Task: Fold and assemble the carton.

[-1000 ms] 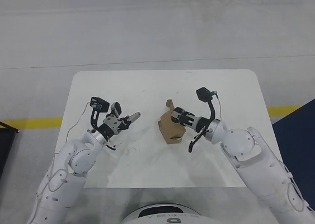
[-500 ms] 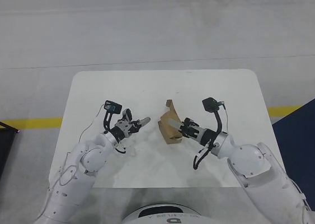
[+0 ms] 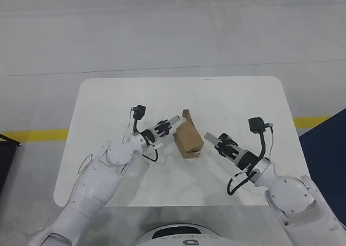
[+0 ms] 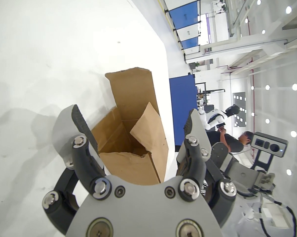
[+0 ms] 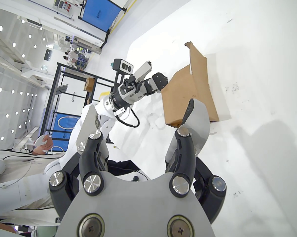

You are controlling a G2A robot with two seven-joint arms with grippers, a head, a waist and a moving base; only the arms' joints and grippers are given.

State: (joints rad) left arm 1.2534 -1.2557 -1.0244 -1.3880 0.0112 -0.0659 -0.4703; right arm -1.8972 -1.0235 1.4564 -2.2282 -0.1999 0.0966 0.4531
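Part-folded carton [image 3: 188, 140] mid-worktop, an open tool on either side.
The brown carton sits near the middle of the white worktop [image 3: 240, 98], its top open, one flap standing tall at the far side and another leaning inward. The left tool [image 3: 175, 122] is spread wide at the carton's left edge. The right tool [image 3: 210, 139], fingers also apart, sits just right of it.
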